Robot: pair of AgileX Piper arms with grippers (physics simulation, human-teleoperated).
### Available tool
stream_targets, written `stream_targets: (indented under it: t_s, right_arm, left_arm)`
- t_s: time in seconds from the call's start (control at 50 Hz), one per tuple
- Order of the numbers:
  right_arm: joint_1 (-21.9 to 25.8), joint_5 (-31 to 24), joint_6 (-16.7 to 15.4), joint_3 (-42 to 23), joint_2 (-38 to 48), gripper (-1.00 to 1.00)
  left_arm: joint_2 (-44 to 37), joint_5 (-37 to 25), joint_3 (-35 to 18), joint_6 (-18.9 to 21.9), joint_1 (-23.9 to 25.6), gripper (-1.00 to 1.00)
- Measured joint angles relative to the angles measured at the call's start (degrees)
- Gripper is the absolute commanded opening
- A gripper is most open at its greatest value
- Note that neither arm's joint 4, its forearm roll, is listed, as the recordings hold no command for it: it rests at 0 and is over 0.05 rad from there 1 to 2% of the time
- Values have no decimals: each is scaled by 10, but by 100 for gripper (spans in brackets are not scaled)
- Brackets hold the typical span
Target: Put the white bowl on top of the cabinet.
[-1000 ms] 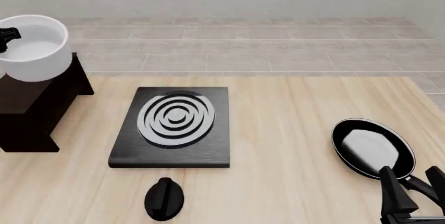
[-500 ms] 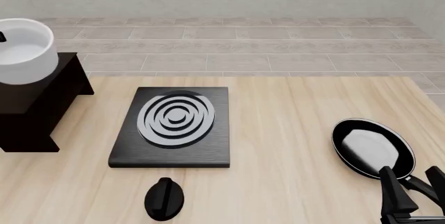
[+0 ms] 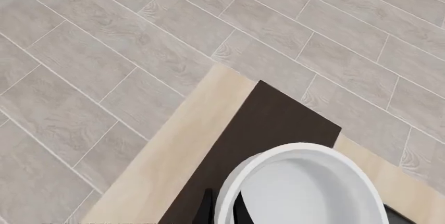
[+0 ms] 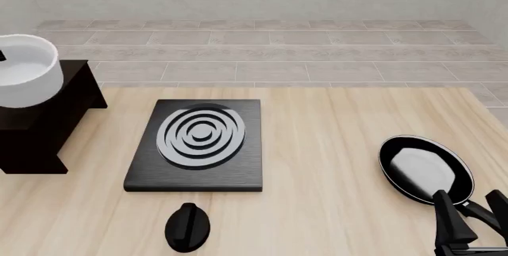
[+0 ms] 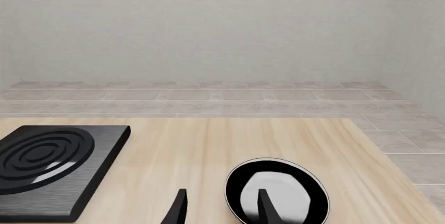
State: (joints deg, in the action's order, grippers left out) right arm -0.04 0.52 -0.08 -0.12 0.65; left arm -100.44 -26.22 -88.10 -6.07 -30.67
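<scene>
Deep glossy white bowl (image 4: 24,71) sits on the low dark brown wooden cabinet (image 4: 47,119).
Left gripper (image 3: 222,211) pinches the bowl's rim; right gripper (image 5: 219,208) fingers spread apart.

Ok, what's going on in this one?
The left arm is placing the white bowl on the dark cabinet at the table's left edge. In the left wrist view, the left tool pinches the bowl's rim, one finger on each side of the wall, above the cabinet top. Whether the bowl already rests on the top is unclear. The right tool sits open and idle beside the frying pan. The stove plate lies mid-table.
</scene>
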Motion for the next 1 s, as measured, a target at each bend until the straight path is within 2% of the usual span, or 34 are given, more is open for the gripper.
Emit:
stream_targets:
  t_s: [1.0]
  right_arm:
    - [0,0,0,0,0,100]
  left_arm:
    - [2,70,71,-1,-16,-100]
